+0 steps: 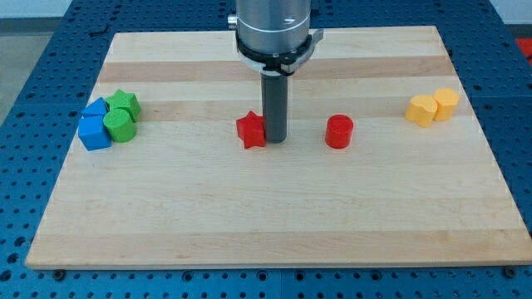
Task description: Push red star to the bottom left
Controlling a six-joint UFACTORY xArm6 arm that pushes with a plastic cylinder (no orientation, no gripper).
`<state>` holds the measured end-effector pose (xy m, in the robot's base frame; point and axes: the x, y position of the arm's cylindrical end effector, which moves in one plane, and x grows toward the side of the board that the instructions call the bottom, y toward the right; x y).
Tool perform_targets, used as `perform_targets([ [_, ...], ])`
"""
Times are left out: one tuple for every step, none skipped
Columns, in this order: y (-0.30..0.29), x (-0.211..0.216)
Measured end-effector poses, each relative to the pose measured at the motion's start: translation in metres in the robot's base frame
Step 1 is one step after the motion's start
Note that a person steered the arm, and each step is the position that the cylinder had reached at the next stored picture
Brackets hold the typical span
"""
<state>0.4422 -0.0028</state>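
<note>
Bare desk [249,224] lies nearest. Mid-board, the red star [251,130] is touched on its right by my tip [275,139]; no fingers are fitted. An off-centre push could spin it away. Red cylinder [339,131] right, blue [95,126] and green blocks [121,115] left, yellow blocks [432,107] far right.
</note>
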Motion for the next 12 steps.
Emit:
perform_targets([
  [0.014, -0.013],
  [0.011, -0.035],
  [-0.024, -0.031],
  [-0.063, -0.001],
  [-0.105, 0.046],
  [-0.143, 0.076],
  [-0.143, 0.063],
  [-0.118, 0.029],
  [-0.069, 0.027],
  [-0.046, 0.043],
  [-0.051, 0.062],
  [-0.077, 0.085],
])
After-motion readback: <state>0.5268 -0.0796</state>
